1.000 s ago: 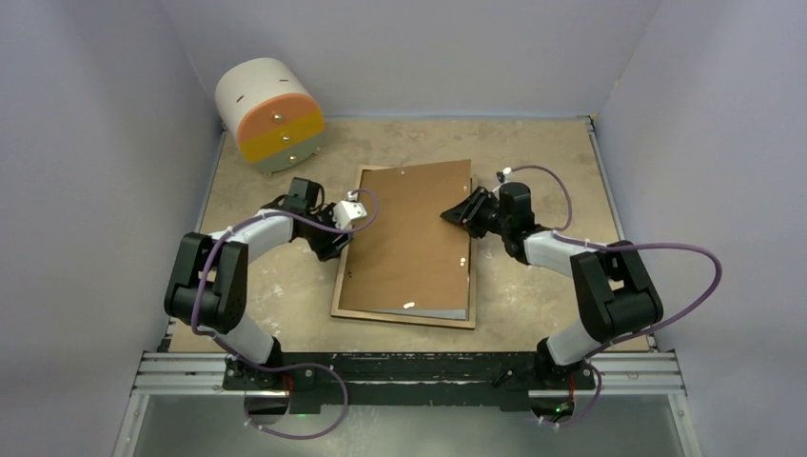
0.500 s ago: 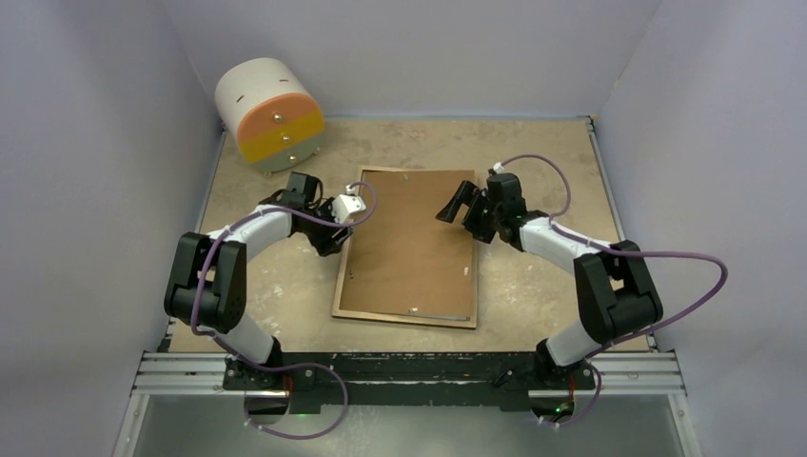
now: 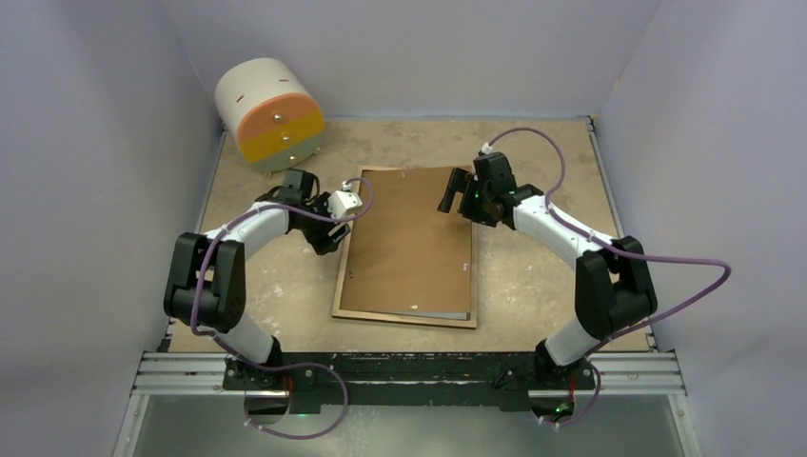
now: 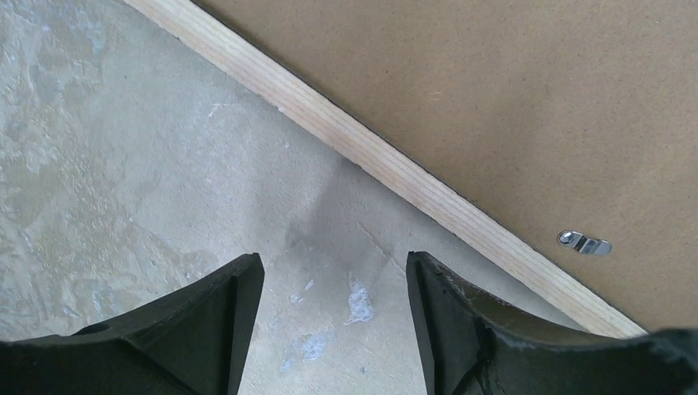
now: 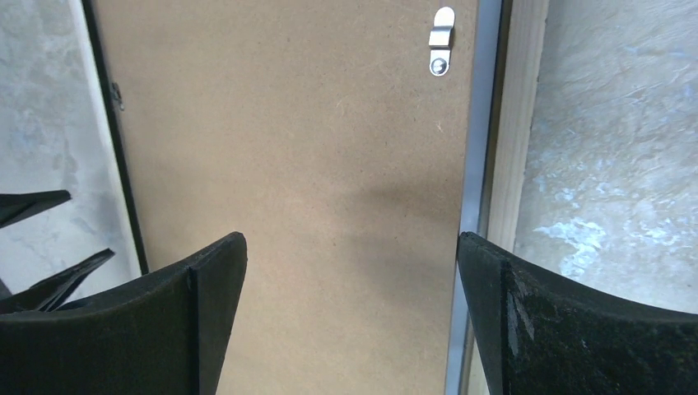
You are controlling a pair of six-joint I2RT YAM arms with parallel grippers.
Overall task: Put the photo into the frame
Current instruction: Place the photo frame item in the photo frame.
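The frame (image 3: 404, 319) lies face down mid-table, its light wood rim (image 4: 370, 156) up. A brown hardboard backing panel (image 3: 409, 238) rests slightly askew in it. The photo is hidden under that panel. A thin pale strip (image 5: 471, 164) shows between the panel and the right rim (image 5: 518, 123); I cannot tell what it is. My left gripper (image 3: 328, 240) is open over bare table just outside the frame's left rim, nothing between its fingers (image 4: 222, 313). My right gripper (image 3: 454, 192) hangs wide open above the panel (image 5: 288, 148) near the frame's right far corner, holding nothing.
A white cylindrical drawer unit (image 3: 269, 114) with orange, yellow and green fronts stands at the far left. Small metal turn clips (image 5: 442, 39) (image 4: 583, 243) sit on the panel's edges. Grey walls close in the table on three sides.
The right gripper opened and let go of the panel's right edge, then drew back and up. The skewed panel dropped partly into the frame. The left gripper opened slightly.
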